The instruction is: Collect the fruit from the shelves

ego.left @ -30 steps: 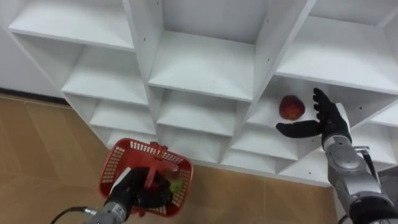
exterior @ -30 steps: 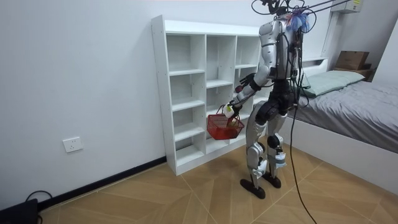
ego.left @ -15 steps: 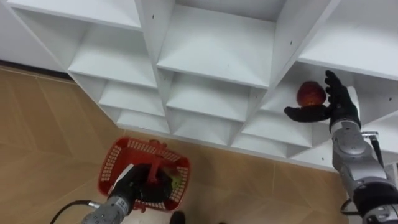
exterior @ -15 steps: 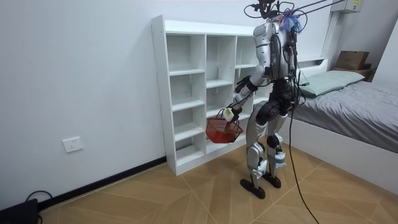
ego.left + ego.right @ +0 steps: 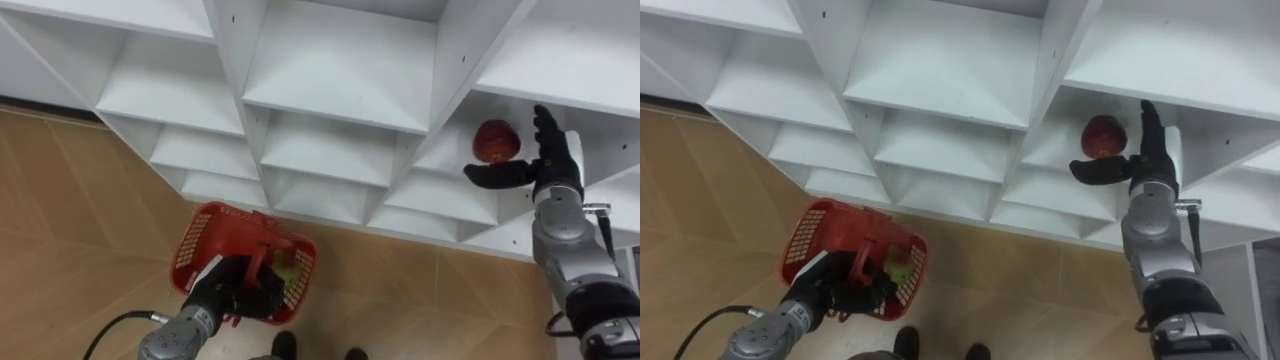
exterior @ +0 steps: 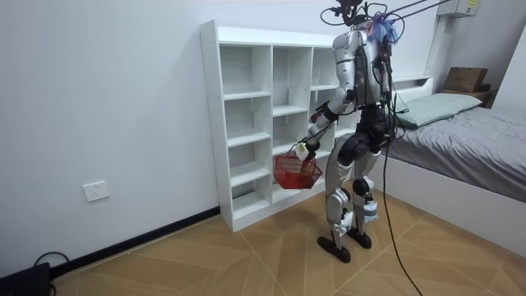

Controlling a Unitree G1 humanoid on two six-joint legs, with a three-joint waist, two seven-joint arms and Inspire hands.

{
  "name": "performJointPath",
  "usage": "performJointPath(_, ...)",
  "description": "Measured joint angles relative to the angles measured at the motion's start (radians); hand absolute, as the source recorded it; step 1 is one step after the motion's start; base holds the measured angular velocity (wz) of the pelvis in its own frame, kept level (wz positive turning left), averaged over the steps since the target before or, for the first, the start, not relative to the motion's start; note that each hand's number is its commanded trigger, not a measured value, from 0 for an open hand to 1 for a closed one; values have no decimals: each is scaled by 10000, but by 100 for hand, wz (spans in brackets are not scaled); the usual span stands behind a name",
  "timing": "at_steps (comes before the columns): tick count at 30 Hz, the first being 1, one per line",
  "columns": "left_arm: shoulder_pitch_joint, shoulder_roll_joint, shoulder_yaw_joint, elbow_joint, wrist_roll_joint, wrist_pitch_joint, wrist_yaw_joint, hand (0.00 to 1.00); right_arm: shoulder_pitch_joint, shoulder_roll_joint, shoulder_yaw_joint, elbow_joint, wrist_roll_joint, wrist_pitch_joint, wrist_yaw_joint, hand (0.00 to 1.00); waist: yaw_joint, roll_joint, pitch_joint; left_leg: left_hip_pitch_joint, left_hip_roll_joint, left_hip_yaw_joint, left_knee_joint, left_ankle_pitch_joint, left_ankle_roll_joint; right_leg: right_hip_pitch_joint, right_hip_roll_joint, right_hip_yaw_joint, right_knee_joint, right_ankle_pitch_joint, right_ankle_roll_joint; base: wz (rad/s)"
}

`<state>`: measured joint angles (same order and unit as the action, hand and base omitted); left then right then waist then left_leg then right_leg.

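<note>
Now my right hand point(image 5: 548, 168) has edged closer, fingers spread wide beside the red apple point(image 5: 494, 141) on its closet shelf point(image 5: 443, 160). My left hand point(image 5: 236, 294) grips the basket point(image 5: 197, 245), so the grab looks next.

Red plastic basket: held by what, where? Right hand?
Left hand grips the red plastic basket by its top handle. Right hand, open beside the red apple, holds nothing.

The robot stands before the closet point(image 5: 340, 90). An apple point(image 5: 495, 141) lies on a shelf in its right column, with the right hand point(image 5: 545, 165) just right of it. The basket point(image 5: 205, 250) hangs from the left hand point(image 5: 235, 295) above the floor point(image 5: 70, 200), before the lowest shelves, with a fruit point(image 5: 286, 270) in it.
</note>
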<state>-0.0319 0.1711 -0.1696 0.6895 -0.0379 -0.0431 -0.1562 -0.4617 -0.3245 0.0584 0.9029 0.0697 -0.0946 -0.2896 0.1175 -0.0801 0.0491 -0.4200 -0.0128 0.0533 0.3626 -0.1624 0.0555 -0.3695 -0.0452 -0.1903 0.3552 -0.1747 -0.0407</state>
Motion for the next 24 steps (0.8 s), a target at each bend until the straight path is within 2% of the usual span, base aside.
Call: performJointPath(24, -213, -29, -221, 1, 8, 46, 167, 100, -504, -1, 4, 277, -348, 3, -281, 0, 3, 6, -5, -124, -1, 35, -20, 34, -2, -255, -54, -50, 227, -14, -4, 0)
